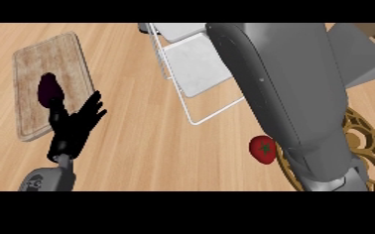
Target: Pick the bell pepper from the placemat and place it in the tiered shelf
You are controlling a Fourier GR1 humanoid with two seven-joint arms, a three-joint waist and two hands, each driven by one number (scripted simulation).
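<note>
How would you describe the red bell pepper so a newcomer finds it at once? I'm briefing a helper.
Find the big grey right forearm crossing the right side of the head view. At its lower left edge, by the round golden placemat, sits the bell pepper. It is the only glossy red thing, with a green stem; the other item is dark purple.

Pale wood-grain counter (139, 129), white wire shelf (192, 64), glossy red pepper (261, 149)

A wooden desk (139, 129) is seen carrying a chopping board (55, 74), a white wire tiered shelf (194, 69) and a gold placemat (359, 129).
</note>
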